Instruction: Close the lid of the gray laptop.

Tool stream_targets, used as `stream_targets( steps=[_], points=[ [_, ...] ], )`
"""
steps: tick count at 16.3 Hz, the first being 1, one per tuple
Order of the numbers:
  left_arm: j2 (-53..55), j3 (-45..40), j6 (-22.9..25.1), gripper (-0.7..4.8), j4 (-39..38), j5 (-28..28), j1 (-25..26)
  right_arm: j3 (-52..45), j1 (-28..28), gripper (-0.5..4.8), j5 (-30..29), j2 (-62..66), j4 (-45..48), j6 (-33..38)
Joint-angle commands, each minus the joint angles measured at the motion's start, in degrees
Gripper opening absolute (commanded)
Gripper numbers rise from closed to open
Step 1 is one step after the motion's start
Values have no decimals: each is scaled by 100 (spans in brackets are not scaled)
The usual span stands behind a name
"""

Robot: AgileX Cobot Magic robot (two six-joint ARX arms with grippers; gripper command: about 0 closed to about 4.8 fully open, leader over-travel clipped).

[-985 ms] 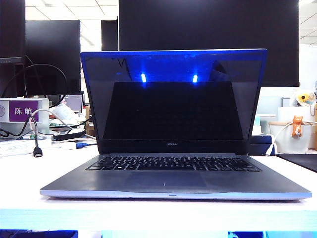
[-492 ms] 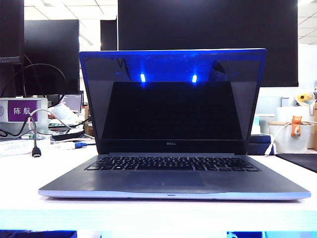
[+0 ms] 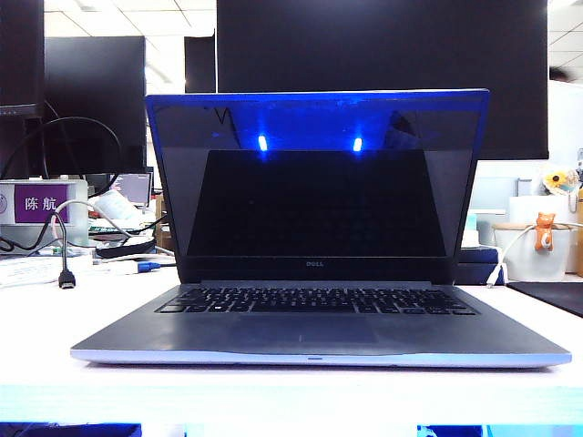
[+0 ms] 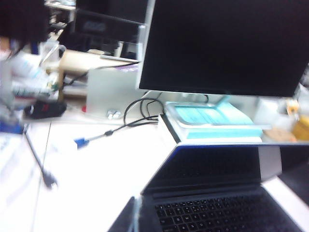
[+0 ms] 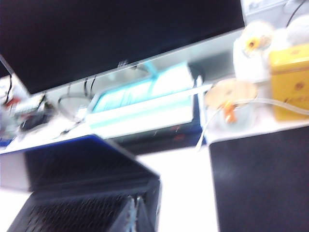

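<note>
The gray laptop (image 3: 314, 330) stands open on the white table, keyboard toward the exterior camera, and its lid (image 3: 319, 182) is raised a little past upright with a dark screen. Neither gripper appears in the exterior view. The left wrist view shows my left gripper (image 4: 136, 213) hovering by the left edge of the keyboard deck (image 4: 222, 212), its fingers drawn together on nothing, with the lid (image 4: 217, 164) beyond. My right gripper (image 5: 135, 210) is over the laptop's right edge (image 5: 72, 212), fingers pressed together and empty, in front of the lid (image 5: 82, 164).
A large black monitor (image 3: 383, 45) stands behind the laptop over stacked teal and black books (image 4: 212, 121). Cables (image 3: 67, 278) and clutter lie at the left. A black mat (image 3: 551, 296), a white pot (image 3: 545, 250) and a yellow box (image 5: 289, 82) are at the right.
</note>
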Motion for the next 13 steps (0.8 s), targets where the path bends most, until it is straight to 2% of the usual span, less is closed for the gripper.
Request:
stream_targets(
  steps=[1,3,4,5,8,12,13],
  points=[
    [579,540,713,-5,-59,396,0,654,2,-6,-713,656,-85,-247],
    [1043,885,1180,-5,-94,404,0,1088,0,-6,-1067,1093,-181,-695],
    [1434,1115,1668,-5,-101,680,0,1464,0,-6,-1102,1443,-426,-951],
    [1718,1244,1794,-5,-55,925,0,1794,0,-6,-1113,1764,-684,-1084],
    [2704,1777,2013,-5,39,1604,0,2688,0,-6,-1711,2776,-1497,-1397],
    [4063,2553,2072,-5,243,1620,0,3053,0,-6,-2085,3556,-2000,-1547],
    [4430,2763,2114,-5,229,1838,0,3051,0,-6,-2129,3679,-2212,-1547]
  ],
)
